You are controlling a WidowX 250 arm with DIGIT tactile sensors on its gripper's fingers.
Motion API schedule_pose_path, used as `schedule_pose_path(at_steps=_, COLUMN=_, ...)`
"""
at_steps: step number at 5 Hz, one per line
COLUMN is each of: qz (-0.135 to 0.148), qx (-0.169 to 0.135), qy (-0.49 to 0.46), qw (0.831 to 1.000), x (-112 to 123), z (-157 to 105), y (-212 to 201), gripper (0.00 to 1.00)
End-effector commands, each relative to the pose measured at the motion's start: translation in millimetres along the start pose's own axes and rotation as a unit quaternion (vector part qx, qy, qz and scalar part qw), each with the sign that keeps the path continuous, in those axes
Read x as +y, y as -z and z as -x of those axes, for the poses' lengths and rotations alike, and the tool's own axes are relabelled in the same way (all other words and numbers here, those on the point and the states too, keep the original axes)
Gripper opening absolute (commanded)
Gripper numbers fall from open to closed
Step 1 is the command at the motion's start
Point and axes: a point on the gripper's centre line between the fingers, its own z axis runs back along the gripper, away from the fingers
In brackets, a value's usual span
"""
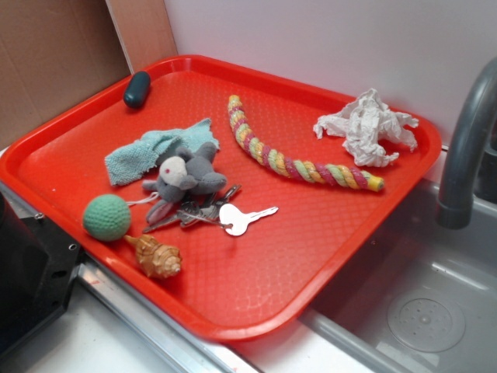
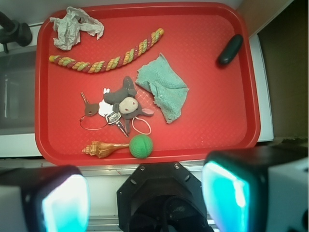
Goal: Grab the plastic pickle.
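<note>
I've got the plastic pickle (image 2: 230,50) in the upper right of the wrist frame, lying on the red tray (image 2: 212,140) close to its right rim. In the exterior frame it's at the upper left (image 1: 137,88), in the tray's far corner by the cardboard wall.

The gripper (image 2: 145,203) sits at the bottom of the wrist frame, hanging above the tray's near edge. Both fingers (image 2: 65,205) show as blurred teal-lit pads, wide apart, nothing between them. No contact with anything yet.

Key relation: pickle lies up and right of the pincer centre in the wrist frame, well apart from it. Long axis runs diagonally, upper right to lower left. The fingers split left-right in frame, so I judge a wrist roll is needed to close across the short width.

Path looks clean. The teal cloth (image 2: 164,89) is the nearest clutter, left of the pickle and apart from it. The green ball (image 2: 141,146), the shell (image 2: 99,149), the plush with keys (image 2: 123,104), the rope (image 2: 106,55) and the crumpled paper (image 2: 72,26) all sit further left.

Risk I see: tray rim just beside the pickle may crowd 1 finger.
</note>
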Motion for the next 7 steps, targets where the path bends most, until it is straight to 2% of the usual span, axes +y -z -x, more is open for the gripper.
schedule_pose_path(at_steps=1, qz=0.0, qx=0.0, qy=0.0, qw=1.0, x=0.0, z=0.0, y=0.0, gripper=1.0)
schedule_pose_path(at_steps=2, qz=-0.039, qx=0.029, qy=-0.105, qw=0.993, x=43.6, z=-45.9, y=47.2, gripper=1.0)
schedule_pose_path(at_steps=3, qz=-0.096, qx=-0.002, qy=-0.225, qw=0.97, x=97.3, z=-81.7, y=87.1, gripper=1.0)
schedule_pose_path(at_steps=4, qz=-0.12, qx=-0.028, qy=-0.343, qw=0.931, x=135.8, z=-105.6, y=120.1, gripper=1.0)
schedule_pose_path(at_steps=7, qz=-0.12, qx=-0.028, qy=-0.343, qw=0.931, x=135.8, z=-105.6, y=120.1, gripper=1.0)
